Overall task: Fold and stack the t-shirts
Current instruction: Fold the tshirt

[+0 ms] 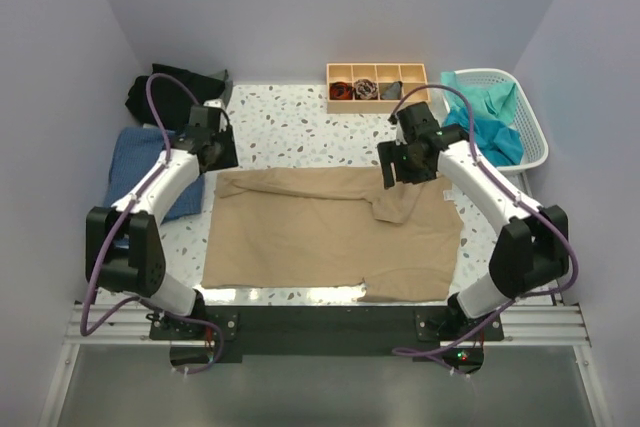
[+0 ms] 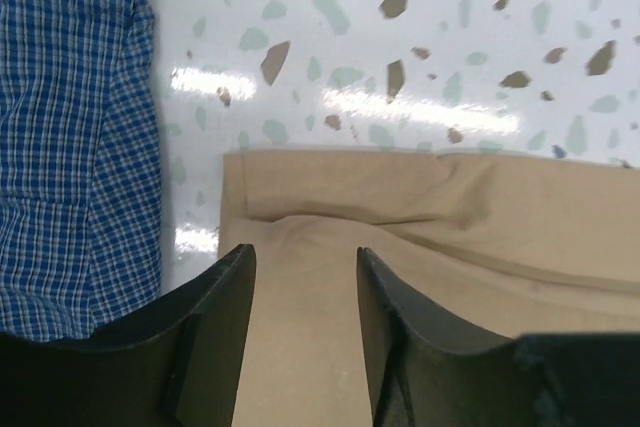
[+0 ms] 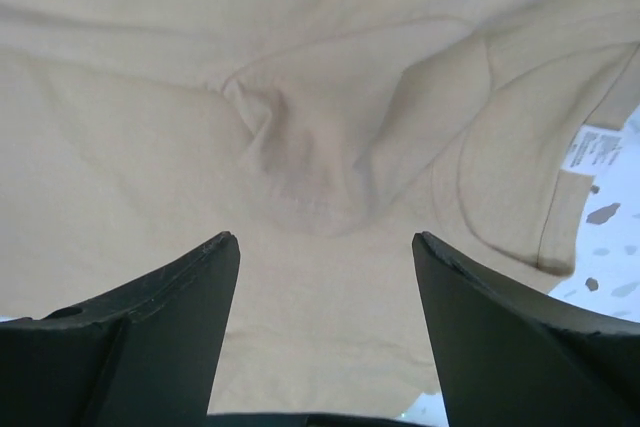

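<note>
Speckled table (image 1: 300,127) | tan t-shirt (image 1: 320,232), far edge beneath both parted jaws

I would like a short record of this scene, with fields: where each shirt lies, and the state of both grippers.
tan shirt: spread on the table, right sleeve area rumpled
blue shirt: at the table's left edge
black shirt: bunched in the far left corner
teal clothes: in the white basket, far right
wooden tray: at the far edge
left gripper: open, over the tan shirt's corner
right gripper: open, over the tan shirt, holding nothing
</note>
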